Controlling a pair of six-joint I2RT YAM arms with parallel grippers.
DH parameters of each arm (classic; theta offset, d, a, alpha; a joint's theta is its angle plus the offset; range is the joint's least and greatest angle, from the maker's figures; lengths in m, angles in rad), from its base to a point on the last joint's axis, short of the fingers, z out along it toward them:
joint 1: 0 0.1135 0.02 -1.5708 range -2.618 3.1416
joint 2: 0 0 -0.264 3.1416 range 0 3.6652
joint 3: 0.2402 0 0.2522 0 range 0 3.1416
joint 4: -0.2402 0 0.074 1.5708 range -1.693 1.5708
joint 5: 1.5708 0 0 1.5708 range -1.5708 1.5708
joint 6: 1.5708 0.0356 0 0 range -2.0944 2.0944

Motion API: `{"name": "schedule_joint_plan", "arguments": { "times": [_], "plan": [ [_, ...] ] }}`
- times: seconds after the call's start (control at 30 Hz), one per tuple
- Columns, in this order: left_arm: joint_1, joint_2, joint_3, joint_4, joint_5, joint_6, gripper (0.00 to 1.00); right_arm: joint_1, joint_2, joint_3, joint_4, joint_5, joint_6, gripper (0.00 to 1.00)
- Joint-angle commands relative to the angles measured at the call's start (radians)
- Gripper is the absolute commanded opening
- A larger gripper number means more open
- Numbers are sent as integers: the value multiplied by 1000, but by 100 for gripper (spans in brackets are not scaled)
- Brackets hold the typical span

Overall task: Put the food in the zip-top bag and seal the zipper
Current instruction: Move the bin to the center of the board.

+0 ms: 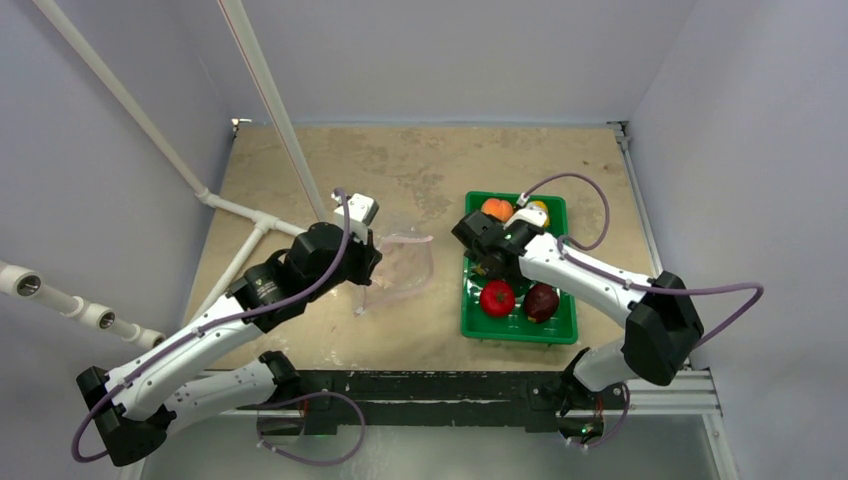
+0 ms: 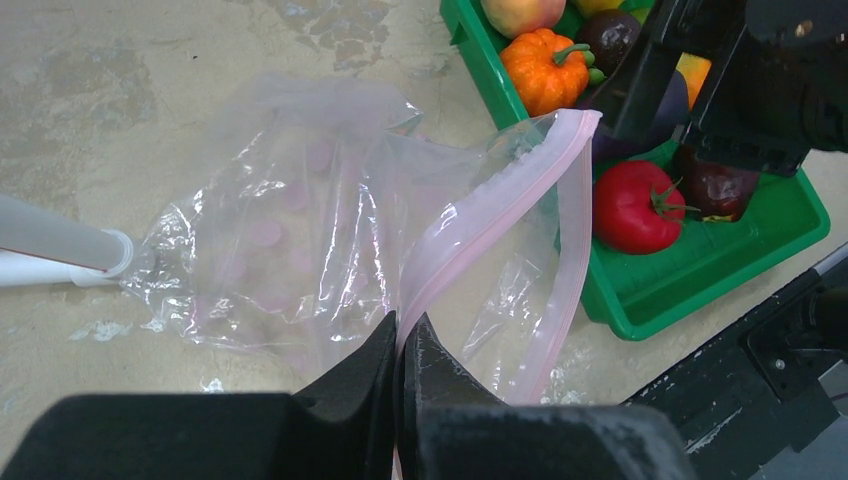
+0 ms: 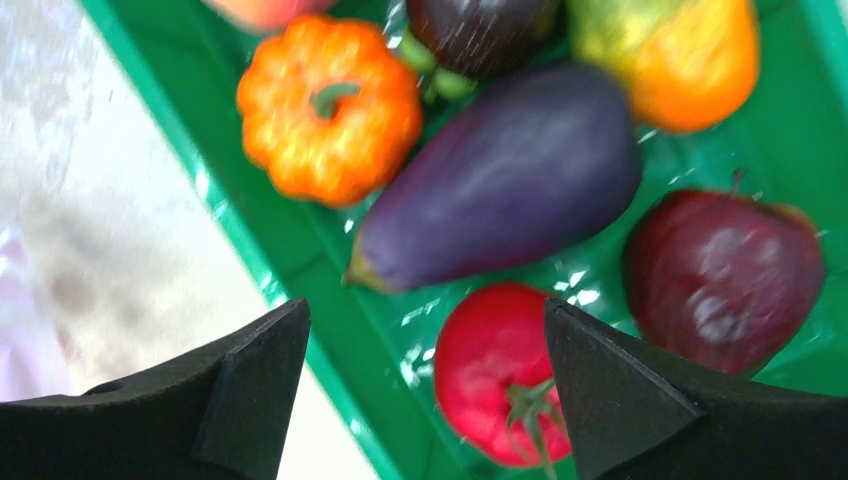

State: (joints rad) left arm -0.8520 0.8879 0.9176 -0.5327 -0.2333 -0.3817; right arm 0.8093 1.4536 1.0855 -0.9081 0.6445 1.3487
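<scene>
No legible text, label, brand, number or sign is found in any of the three views.

Robot lab test cell: plain pale walls box in mottled beige tabletop; white pipe frame; cabled left arm, right arm bolted to black rail.

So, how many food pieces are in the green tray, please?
At least 8 in the tray: peach, pumpkin, dark fruit, yellow fruit at the far end; eggplant, yellow-orange piece mid; tomato, apple nearest. More may be hidden.
</scene>
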Motion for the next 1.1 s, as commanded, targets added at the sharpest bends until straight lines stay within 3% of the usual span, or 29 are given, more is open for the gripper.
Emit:
{"name": "schedule_joint_plan", "arguments": {
  "times": [0.0, 0.23, 0.53, 0.63, 0.73, 0.83, 1.07],
  "plan": [
    [4, -15, -12, 25, 15, -2, 0, -77, -7, 33, -18, 130, -54, 88],
    [3, -20, -16, 27, 16, -3, 0, -189, -15, -10, -14, 168, -65, 88],
    [4, -9, -16, 25, 20, -4, 0, -202, 60, 7, -14, 109, -48, 89],
    [5, -13, -19, 25, 16, -2, 0, -201, 31, 23, 73, 64, -161, 88],
    [4, -11, -18, 24, 15, -2, 0, -201, -89, -11, 288, -105, -384, 83],
    [5, -8, -18, 22, 12, -2, 0, -202, -209, -51, 440, -177, -491, 81],
    [5, -9, -17, 19, -2, -2, 0, -202, -211, -51, 497, -291, -568, 74]
  ]
}}
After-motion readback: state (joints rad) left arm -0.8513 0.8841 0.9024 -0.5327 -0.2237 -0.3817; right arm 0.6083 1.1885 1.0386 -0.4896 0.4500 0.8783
